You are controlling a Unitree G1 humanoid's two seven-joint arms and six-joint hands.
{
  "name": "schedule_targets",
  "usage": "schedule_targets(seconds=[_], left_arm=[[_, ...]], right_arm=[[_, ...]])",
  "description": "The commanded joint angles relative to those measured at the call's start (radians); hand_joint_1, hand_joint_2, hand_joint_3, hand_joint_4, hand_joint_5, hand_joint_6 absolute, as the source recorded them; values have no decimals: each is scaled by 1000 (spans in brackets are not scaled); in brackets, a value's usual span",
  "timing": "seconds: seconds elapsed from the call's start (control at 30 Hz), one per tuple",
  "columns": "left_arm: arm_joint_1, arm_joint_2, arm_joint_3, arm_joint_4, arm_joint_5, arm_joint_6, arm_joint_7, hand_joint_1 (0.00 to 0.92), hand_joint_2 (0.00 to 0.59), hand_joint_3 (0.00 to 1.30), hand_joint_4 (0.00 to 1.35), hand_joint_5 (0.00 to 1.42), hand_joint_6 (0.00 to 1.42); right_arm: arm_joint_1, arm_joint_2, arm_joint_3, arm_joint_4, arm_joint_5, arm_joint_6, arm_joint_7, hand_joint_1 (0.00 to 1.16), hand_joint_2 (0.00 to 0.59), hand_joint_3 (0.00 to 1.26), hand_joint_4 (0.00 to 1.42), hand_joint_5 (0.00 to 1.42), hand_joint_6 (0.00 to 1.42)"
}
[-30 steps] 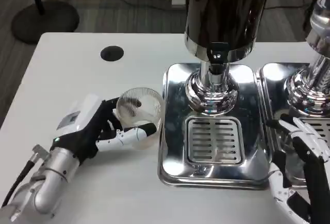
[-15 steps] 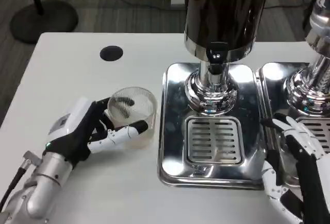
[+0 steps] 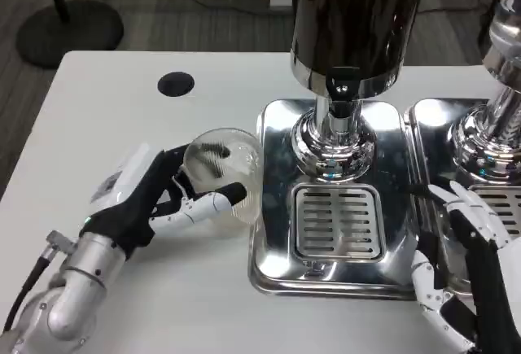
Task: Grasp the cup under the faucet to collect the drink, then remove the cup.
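The left hand (image 3: pixel 151 199) wraps its fingers around the clear cup (image 3: pixel 221 171) — beside the drip tray (image 3: pixel 277 264), not yet under the faucet (image 3: pixel 342 85); the right hand (image 3: pixel 464 264) waits, fingers spread.

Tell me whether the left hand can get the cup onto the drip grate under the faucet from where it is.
Probably yes. The left hand holds the cup just left of the tray; the drip grate beneath the faucet lies bare, with only the tray's raised rim to clear.
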Motion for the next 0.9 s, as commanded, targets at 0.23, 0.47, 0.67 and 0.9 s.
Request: schedule_targets(seconds=[0.23, 0.47, 0.67, 0.9], left_arm=[[-79, -71, -49, -48, 21, 6, -38, 221, 186, 403, 498, 780, 921], [-109, -109, -87, -40, 54, 32, -38, 221, 184, 403, 502, 780, 924], [-145, -145, -118, -26, 83, 64, -39, 221, 182, 403, 502, 780, 926], [-173, -178, -151, 2, 120, 87, -28, 221, 181, 403, 503, 780, 927]], right_arm=[[22, -1, -22, -14, 7, -4, -3, 481, 586, 295, 168, 158, 339], [29, -6, -34, -12, 19, -13, -6, 479, 586, 295, 173, 158, 337], [36, -12, -46, -12, 32, -23, -5, 479, 586, 295, 174, 159, 335], [37, -13, -63, -8, 48, -36, 0, 481, 586, 295, 174, 159, 326]])
